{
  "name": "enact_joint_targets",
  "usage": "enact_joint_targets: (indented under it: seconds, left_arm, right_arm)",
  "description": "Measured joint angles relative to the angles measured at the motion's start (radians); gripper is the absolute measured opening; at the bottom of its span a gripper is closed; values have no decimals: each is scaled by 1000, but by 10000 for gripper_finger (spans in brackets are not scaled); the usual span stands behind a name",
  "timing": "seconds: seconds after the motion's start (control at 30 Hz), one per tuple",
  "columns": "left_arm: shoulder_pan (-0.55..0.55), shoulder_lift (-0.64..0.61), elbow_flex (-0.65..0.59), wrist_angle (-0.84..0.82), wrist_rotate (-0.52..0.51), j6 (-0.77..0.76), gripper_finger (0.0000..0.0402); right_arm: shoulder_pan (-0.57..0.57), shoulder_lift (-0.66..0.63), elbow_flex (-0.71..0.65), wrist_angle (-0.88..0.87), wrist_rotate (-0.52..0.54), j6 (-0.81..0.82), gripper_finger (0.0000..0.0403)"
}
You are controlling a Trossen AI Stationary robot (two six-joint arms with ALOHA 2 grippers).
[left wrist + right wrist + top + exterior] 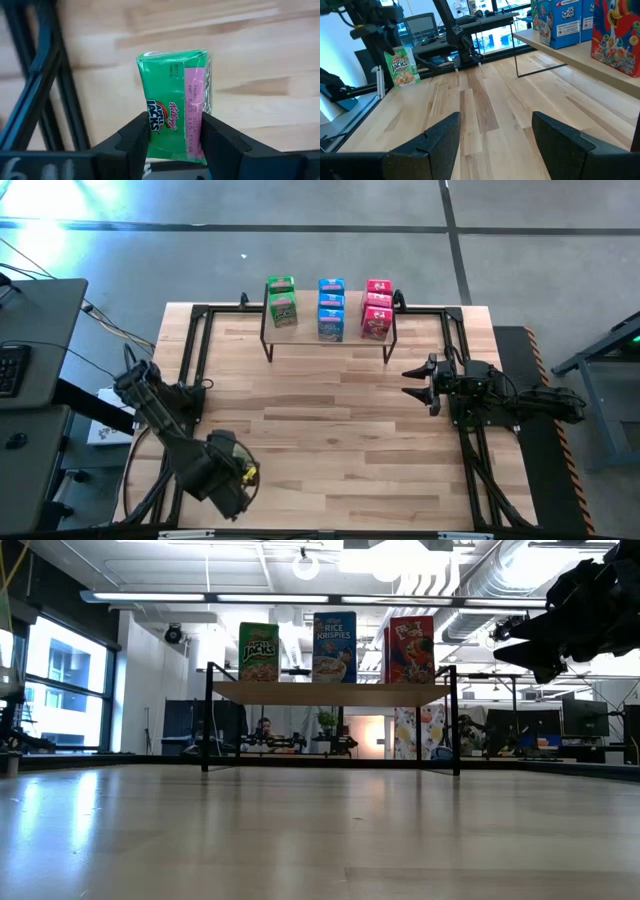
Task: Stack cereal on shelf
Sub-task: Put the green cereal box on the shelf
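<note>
Left hand (175, 145) pinches a green Apple Jacks box (175, 107) between its fingers, near the counter's (330, 430) front-left corner, above the black frame rail. Right hand (412, 383) hovers open and empty at the right side, well short of the shelf (330, 340). Shelf carries green, blue (331, 310) and red (377, 308) boxes. Only the low view shows a person (264, 727) seated behind the shelf.

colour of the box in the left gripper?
Green cereal box, clamped in the left gripper; clearest in the left wrist view.
</note>
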Motion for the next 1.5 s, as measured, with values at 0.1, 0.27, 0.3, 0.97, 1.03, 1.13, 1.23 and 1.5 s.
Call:
enact_joint_targets:
  seconds: [0.1, 0.27, 0.3, 0.97, 1.03, 1.13, 1.23, 1.5]
  left_arm:
    - [34, -23, 0, 1, -58, 105, 154]
    - [119, -56, 0, 1, -141, 324, 154]
    - [139, -61, 0, 1, -154, 372, 154]
    - [591, -177, 1, 1, -269, 1501, 154]
    - [631, -189, 1, 1, -272, 1623, 154]
    - [689, -203, 1, 1, -273, 1762, 154]
    - [742, -211, 1, 5, -283, 1875, 154]
    - [857, -219, 16, 54, -309, 2211, 154]
  right_arm:
    - [0, 0, 0, 0, 0, 0, 239]
    - [0, 0, 0, 0, 0, 0, 239]
    - [0, 0, 0, 0, 0, 0, 239]
    - [0, 0, 0, 0, 0, 0, 239]
    - [0, 0, 0, 0, 0, 0, 239]
    - [0, 0, 0, 0, 0, 0, 239]
    - [0, 0, 0, 0, 0, 0, 239]
    - [0, 0, 0, 0, 0, 0, 239]
